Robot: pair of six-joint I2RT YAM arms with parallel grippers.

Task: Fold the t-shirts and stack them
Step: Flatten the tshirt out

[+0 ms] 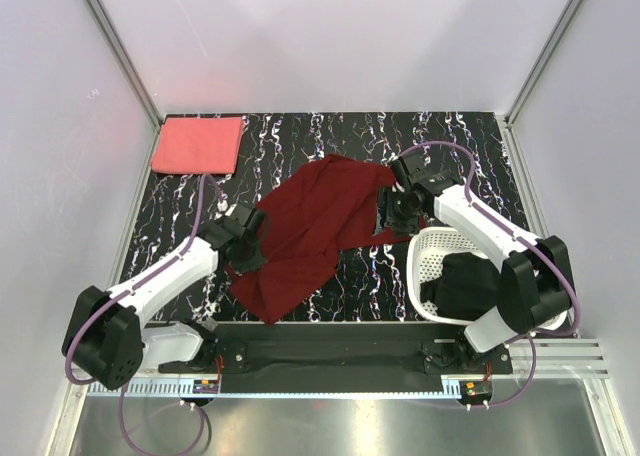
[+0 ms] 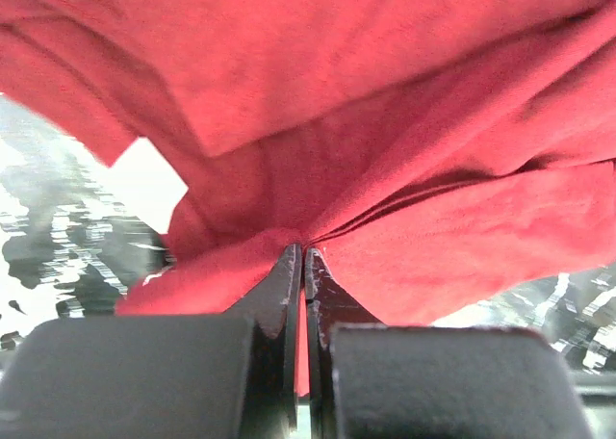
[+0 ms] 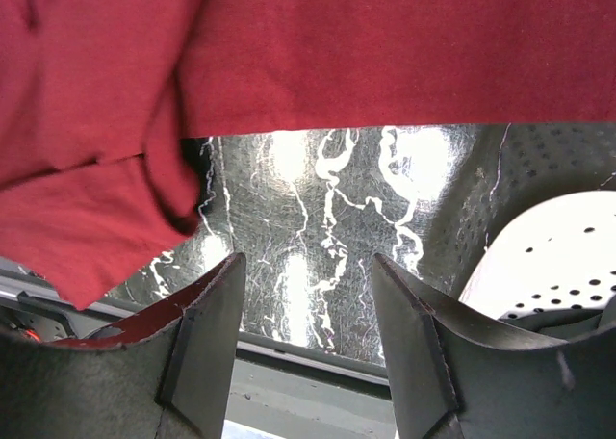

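By my count one of three is done. The coral pink t-shirt point(image 1: 197, 144) lies folded square, well beyond my left gripper point(image 2: 303, 256) and off to its left. That gripper is clamped tight on a bunched fold of the dark maroon t-shirt point(image 1: 320, 226). The shirt spreads between both grippers, rumpled, creased and not yet folded. My right gripper point(image 3: 308, 266) stands wide apart with nothing between its fingers, the maroon hem just ahead of it. Behind it and to its right, the black t-shirt point(image 1: 465, 281) sits crumpled in the white basket point(image 1: 432, 251), untouched, I judge.
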